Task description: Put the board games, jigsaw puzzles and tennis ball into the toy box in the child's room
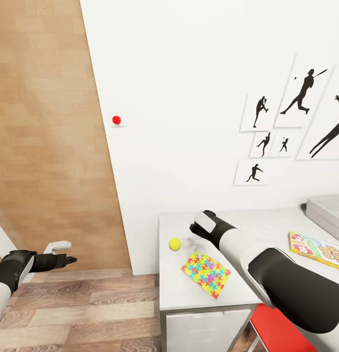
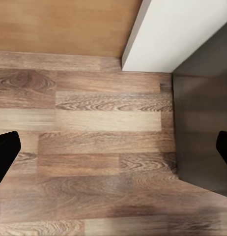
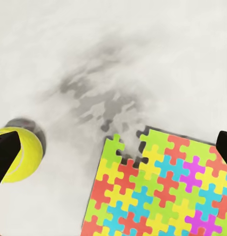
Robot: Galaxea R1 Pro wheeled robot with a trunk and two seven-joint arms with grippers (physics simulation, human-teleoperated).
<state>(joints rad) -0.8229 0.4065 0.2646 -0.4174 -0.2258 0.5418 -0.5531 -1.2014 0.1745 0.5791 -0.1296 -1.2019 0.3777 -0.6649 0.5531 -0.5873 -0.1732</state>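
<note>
The right gripper, fingers spread, hovers over the table between tennis ball and jigsaw puzzle; a clumsy descent could nudge the ball off the edge.

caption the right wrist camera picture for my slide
Open right gripper above the white table, between the tennis ball and a jigsaw puzzle.

The head camera looks forward and down from high up over the desk corner, wall and floor. The right wrist camera looks closely down at the desktop, sharing the tennis ball and jigsaw puzzle. The left wrist camera faces the wood floor.
</note>
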